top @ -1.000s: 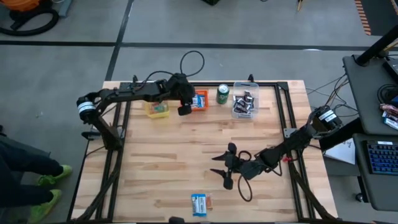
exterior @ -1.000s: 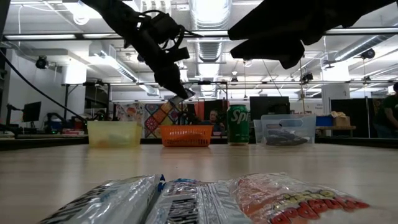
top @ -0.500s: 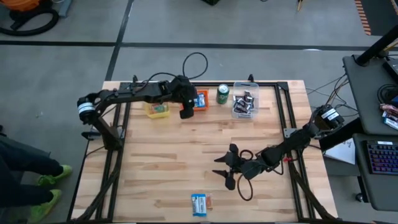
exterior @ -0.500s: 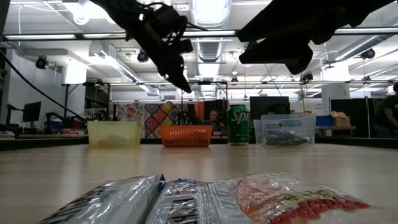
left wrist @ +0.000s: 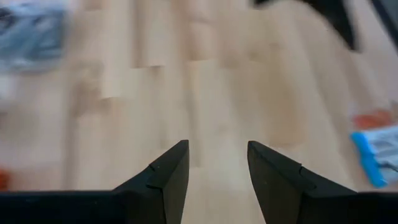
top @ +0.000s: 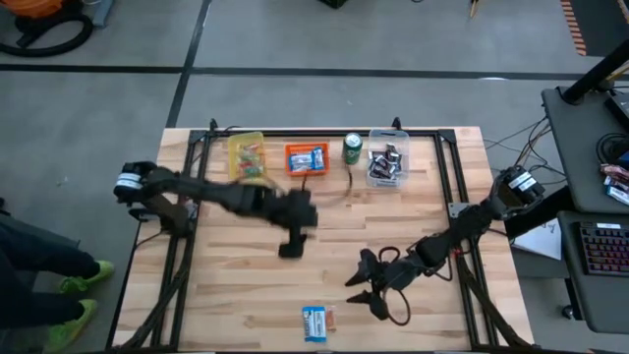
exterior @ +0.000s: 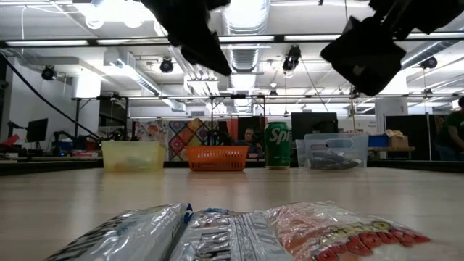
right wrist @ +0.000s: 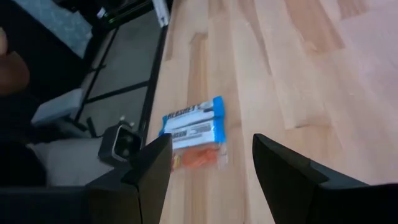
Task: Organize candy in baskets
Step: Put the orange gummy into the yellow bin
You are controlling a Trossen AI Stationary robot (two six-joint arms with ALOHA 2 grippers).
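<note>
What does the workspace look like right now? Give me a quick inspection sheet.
Surface: wooden table, mostly bare.
Job's things: yellow basket, orange basket and clear basket along the far edge; blue-and-white candy bars with an orange packet at the near edge.
Clutter: green soda can between the orange and clear baskets.
Grippers: left gripper open, mid-table, empty; right gripper open above the near candy.
Cables: loops on both arms.
Surroundings: desk with keyboard to the right.

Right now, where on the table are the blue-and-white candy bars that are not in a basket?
In the high view the blue-and-white candy bars lie beside an orange packet near the table's front edge, just ahead of the open right gripper.
</note>
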